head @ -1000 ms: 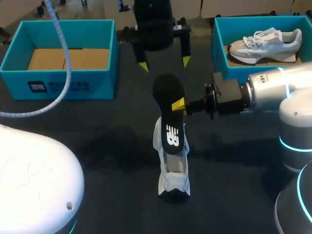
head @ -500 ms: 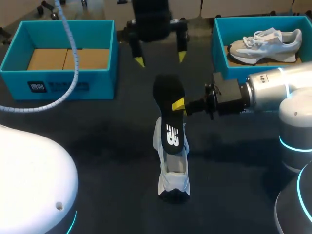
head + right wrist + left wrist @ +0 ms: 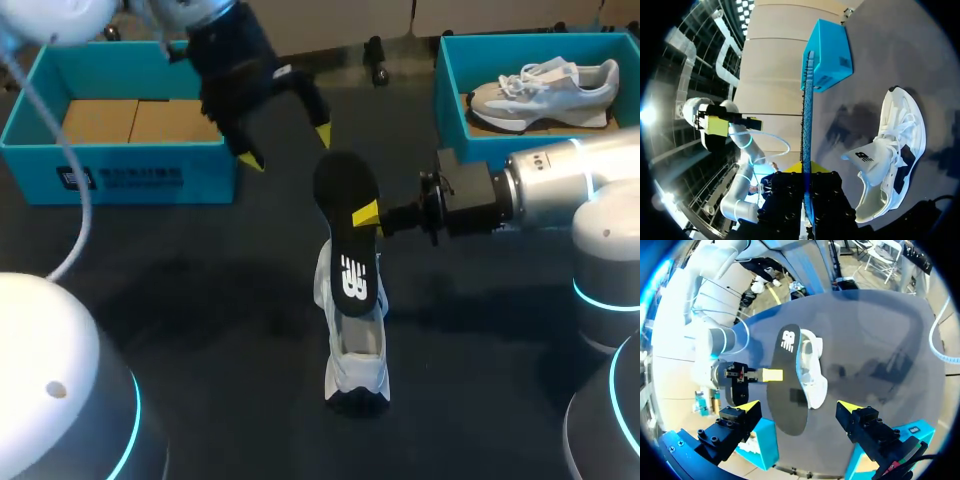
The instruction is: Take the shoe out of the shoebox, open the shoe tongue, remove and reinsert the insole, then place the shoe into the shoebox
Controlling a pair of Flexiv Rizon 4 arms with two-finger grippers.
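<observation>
My left claw (image 3: 285,148), spread empty, has swung away. My right claw (image 3: 368,215) grips the flat black insole (image 3: 348,235), with the white laced sneaker (image 3: 355,355) below it. Reinsertion comes next.

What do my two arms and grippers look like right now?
The left arm and right arm have glossy white-silver shells with glowing cyan rings. A pale ribbed cable trails from the left one. The left gripper and right gripper are black blocks with yellow-tipped fingers.
</observation>
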